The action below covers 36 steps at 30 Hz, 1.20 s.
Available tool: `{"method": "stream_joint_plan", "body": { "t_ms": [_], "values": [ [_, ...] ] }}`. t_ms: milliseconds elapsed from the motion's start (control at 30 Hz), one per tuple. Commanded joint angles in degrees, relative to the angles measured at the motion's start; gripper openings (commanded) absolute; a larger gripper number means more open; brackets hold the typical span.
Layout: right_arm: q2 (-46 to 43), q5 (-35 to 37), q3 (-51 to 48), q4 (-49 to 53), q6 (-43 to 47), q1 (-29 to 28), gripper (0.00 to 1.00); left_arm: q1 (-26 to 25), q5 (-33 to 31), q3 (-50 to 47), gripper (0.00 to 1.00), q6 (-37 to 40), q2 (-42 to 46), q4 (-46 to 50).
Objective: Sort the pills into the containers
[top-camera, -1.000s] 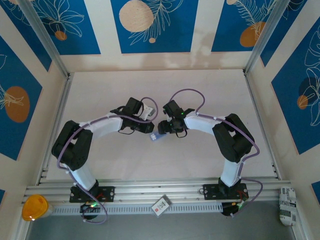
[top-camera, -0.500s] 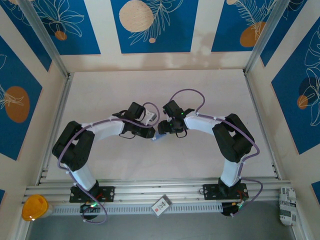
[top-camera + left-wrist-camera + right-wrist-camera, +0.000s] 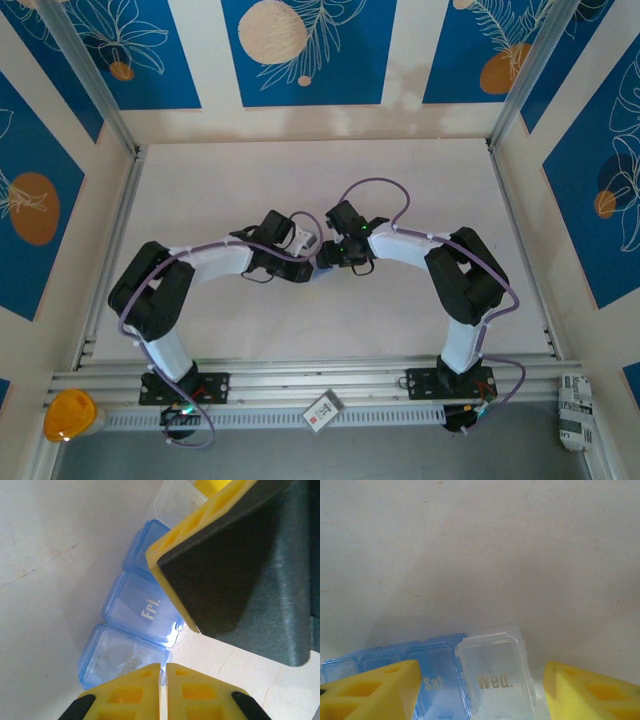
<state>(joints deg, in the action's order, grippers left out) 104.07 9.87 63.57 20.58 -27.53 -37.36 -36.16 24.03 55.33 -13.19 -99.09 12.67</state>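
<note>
The left gripper [image 3: 163, 674] has its fingers pressed tight together, right next to the blue pill box [image 3: 131, 611]. The box says "Fri." White pills [image 3: 117, 655] sit in the part nearest the fingers. The right gripper [image 3: 480, 685] is spread wide. "Sat." and a clear lid [image 3: 495, 662] marked "Wed." lie between its fingers.

An orange bottle [image 3: 66, 415] and white tag [image 3: 323, 411] lie apart.

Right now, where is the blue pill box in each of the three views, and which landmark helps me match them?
Top external: the blue pill box is a small patch at mid-picture, between the left hand and the right hand.
Left wrist: the box runs diagonally from lower left to top centre.
Right wrist: the box lies at the bottom left.
Shared landmark: the clear compartment beside its end, in both wrist views.
</note>
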Motion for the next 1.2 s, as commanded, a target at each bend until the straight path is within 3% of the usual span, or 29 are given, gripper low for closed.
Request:
{"method": "stream_joint_plan", "body": {
  "t_ms": [0, 700, 1167],
  "values": [
    [0.4, -0.3, -0.7, 2.8, -0.3, -0.5, 0.66, -0.7, 0.7, -0.9, 0.12, -0.2, -1.3, -0.3],
    [0.7, -0.8, -0.3, 2.9, -0.5, -0.6, 0.66, -0.7, -5.4, -3.8, 0.09, 0.4, -4.0, 0.4],
    [-0.5, -3.4, 8.8, 6.9, 0.1, 2.1, 0.66, 1.7, -9.0, 0.5, 0.35, 4.6, 5.8, -0.3]
  ]
}}
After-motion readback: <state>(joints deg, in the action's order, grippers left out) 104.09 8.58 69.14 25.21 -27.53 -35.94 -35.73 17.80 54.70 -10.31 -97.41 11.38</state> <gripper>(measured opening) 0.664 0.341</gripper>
